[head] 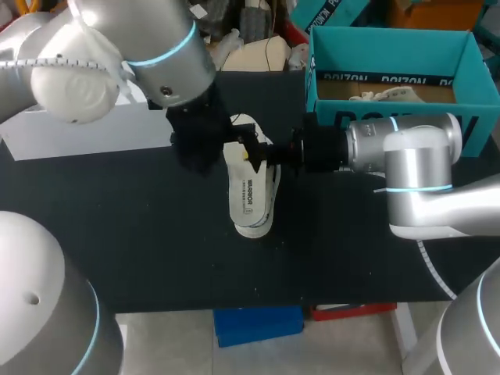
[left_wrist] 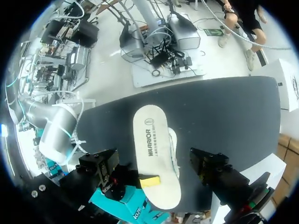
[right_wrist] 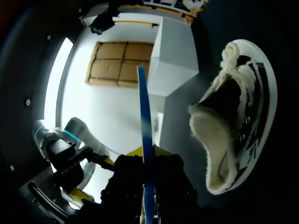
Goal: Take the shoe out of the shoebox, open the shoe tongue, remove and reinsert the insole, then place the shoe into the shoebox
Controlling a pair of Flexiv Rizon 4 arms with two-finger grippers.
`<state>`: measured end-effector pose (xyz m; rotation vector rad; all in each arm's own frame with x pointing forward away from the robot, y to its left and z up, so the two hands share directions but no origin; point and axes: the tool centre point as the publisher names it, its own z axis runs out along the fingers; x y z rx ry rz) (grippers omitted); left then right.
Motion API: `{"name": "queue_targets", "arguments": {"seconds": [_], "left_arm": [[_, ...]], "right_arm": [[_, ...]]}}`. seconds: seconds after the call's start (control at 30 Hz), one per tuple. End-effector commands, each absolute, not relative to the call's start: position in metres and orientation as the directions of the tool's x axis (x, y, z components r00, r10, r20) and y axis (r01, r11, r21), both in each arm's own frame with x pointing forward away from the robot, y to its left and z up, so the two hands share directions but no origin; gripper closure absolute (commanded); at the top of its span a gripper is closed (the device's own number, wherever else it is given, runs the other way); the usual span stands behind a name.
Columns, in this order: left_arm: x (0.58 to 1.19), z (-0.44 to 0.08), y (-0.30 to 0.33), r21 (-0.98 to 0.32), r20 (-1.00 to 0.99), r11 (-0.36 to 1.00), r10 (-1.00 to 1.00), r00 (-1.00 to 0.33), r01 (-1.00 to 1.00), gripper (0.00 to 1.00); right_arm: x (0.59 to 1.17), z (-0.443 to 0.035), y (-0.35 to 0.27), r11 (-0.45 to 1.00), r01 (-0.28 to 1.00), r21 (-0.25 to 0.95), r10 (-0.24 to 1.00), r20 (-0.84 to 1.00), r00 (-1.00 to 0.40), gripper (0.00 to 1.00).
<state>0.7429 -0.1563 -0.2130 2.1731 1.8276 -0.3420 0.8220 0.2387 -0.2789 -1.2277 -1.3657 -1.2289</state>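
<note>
A white insole [head: 246, 191] with dark print hangs flat over the white-soled shoe [head: 272, 183] in the middle of the black table. My right gripper [head: 254, 152] is shut on the insole's far end. In the right wrist view the insole [right_wrist: 146, 121] shows edge-on as a thin blue strip between the yellow tips of that gripper [right_wrist: 148, 158]. The shoe [right_wrist: 233, 121], dark with a fleecy lining and white laces, lies beside it. My left gripper [left_wrist: 154, 161] hovers open above the insole [left_wrist: 152, 149], its black fingers [left_wrist: 100, 168] wide on either side, touching nothing. Only an edge of the shoe [left_wrist: 174, 147] shows there.
The teal shoebox [head: 320, 86] stands open at the back right, with something white [head: 383, 95] inside. A white box [head: 78, 129] sits at the left edge of the table. Bare black tabletop [head: 156, 242] lies in front of the shoe.
</note>
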Motion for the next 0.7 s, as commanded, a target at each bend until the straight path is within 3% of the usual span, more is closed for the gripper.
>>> {"name": "queue_targets", "arguments": {"seconds": [0.03,0.43,0.57,0.7], "left_arm": [[0.740,-0.221,-0.135,0.090,-0.651,-0.188,0.732,0.201,0.978,0.00],[0.740,-0.221,-0.135,0.090,-0.651,-0.188,0.732,0.201,0.978,0.00],[0.744,-0.235,-0.142,0.034,-0.781,-0.213,0.604,0.159,0.977,0.00],[0.740,-0.243,-0.141,0.086,-0.842,-0.183,0.512,0.170,0.979,0.00]], "right_arm": [[0.822,-0.279,0.239,0.013,0.995,0.102,0.102,0.989,-0.103,1.00],[0.822,-0.279,0.239,0.013,0.995,0.102,0.102,0.989,-0.103,1.00],[0.822,-0.279,0.239,0.013,0.995,0.102,0.102,0.989,-0.103,1.00],[0.822,-0.279,0.239,0.013,0.995,0.102,0.102,0.989,-0.103,1.00]]}}
